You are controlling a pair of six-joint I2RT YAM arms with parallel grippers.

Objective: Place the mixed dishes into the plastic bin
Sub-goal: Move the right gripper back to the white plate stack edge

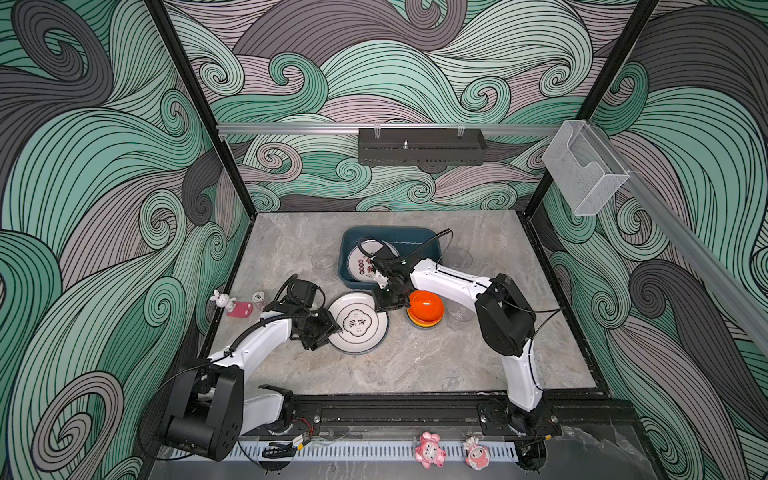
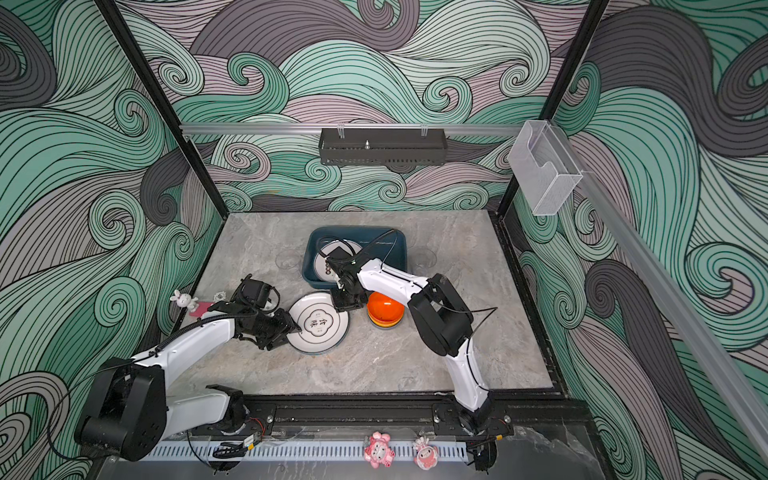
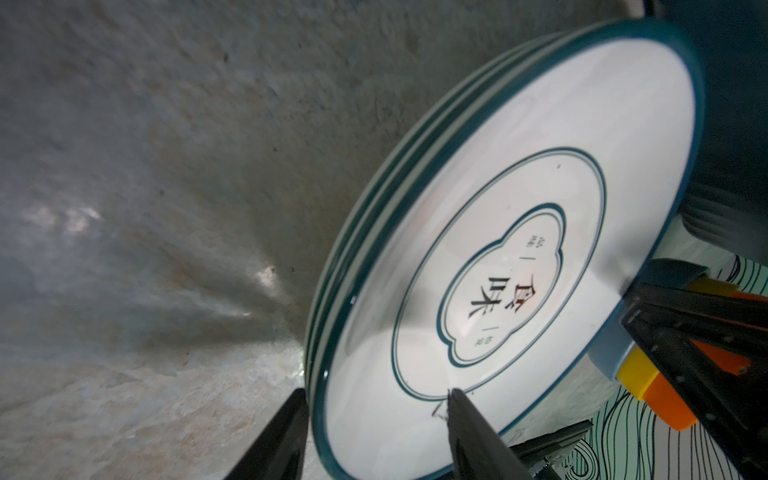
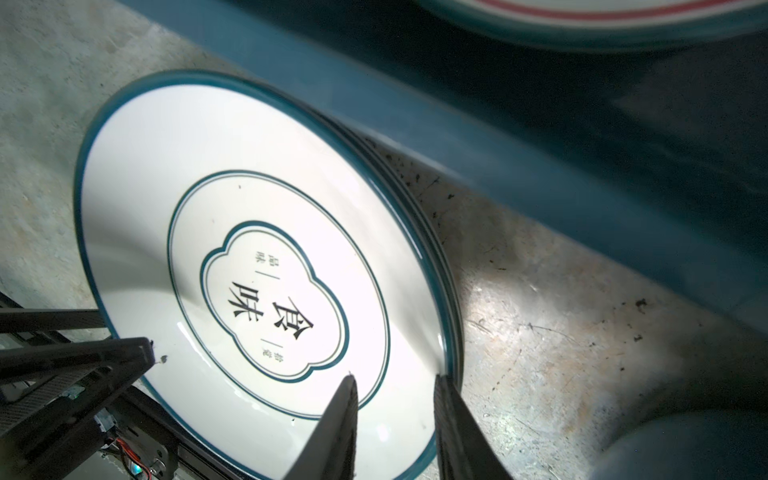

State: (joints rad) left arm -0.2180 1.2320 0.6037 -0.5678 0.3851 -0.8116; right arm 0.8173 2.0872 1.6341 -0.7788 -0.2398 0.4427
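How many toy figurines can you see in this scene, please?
3: a white bunny at the table's left edge, and two pink figurines on the front rail. Others may be hidden.

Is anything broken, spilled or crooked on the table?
Nothing looks broken or spilled. One odd thing: beside the dark teal plastic bin, the left gripper and the right gripper both straddle the rim of the same stack of round white teal-rimmed plates, from opposite sides.

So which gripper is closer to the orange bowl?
Right. The right gripper sits at the edge of the plate next to the orange bowl; the left gripper is across the plate, on its far edge.
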